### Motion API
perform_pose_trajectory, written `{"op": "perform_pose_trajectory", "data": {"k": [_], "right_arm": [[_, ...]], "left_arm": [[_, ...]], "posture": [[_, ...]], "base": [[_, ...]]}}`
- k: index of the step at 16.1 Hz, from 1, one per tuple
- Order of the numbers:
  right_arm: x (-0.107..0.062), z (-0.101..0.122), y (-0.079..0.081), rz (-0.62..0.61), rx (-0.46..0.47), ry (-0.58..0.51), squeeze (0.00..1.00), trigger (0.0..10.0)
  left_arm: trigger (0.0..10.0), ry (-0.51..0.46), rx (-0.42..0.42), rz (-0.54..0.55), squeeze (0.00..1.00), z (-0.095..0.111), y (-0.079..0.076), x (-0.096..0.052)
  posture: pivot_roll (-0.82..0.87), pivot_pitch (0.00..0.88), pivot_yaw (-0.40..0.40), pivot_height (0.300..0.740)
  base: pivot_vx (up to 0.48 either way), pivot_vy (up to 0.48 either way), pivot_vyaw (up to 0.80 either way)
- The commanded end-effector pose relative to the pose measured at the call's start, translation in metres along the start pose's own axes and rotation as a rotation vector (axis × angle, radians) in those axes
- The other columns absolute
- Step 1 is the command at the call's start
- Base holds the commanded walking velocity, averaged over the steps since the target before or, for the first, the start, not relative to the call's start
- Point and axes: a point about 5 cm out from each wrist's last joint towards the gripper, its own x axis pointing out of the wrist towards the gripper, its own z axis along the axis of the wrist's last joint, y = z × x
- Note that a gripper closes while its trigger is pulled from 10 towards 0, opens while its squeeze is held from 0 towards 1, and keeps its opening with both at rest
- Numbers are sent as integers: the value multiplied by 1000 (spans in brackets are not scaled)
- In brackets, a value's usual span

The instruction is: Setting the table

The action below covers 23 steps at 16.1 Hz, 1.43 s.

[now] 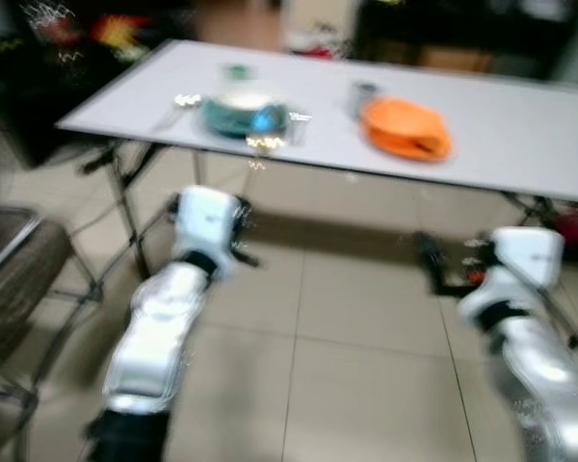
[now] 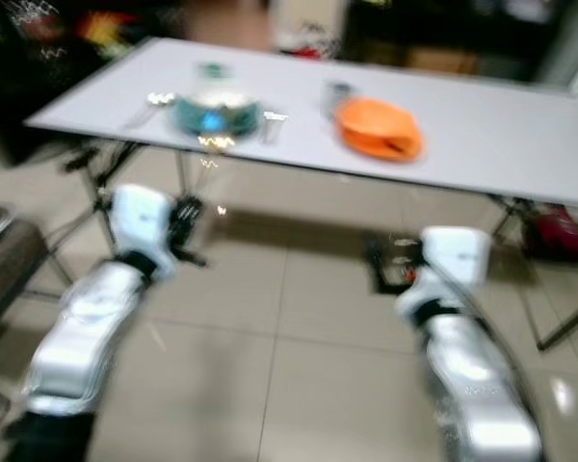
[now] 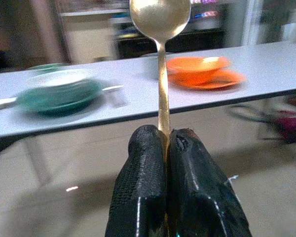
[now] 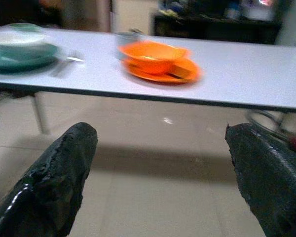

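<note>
A long white table (image 1: 520,125) stands ahead of me. On it sit a teal plate with a white bowl (image 1: 243,109), cutlery beside it, and an orange bowl on an orange plate (image 1: 407,128) with a small cup (image 1: 362,94) behind. My left gripper (image 3: 166,143) is shut on a gold spoon (image 3: 161,29), held upright short of the table. My right gripper (image 4: 160,148) is open and holds nothing, also short of the table's near edge. Both arms (image 1: 169,318) reach forward over the tiled floor.
A dark chair (image 1: 10,279) stands at my left. Folding table legs (image 1: 125,202) and cables lie under the table's left end. A red object (image 1: 573,226) sits on the floor at the right. Dark furniture lines the back wall.
</note>
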Motion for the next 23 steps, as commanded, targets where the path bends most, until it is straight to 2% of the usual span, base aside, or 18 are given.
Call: {"op": "perform_pose_trajectory", "data": {"k": [1,7,23], "right_arm": [[2,8,8,37,4,-42,0,10000],[8,7,1,31,-37,-62,0,10000],[8,7,0,33,-38,-61,0,10000]], "left_arm": [[10000,0,23,51,0,0,14,-5],[10000,29,72,93,0,-7,33,-15],[10000,27,74,95,0,-6,33,-15]], "posture": [[-8,0,-52,740],[4,0,-69,740],[6,0,-70,740]], "base": [[390,0,0],[374,0,0],[364,0,0]]}}
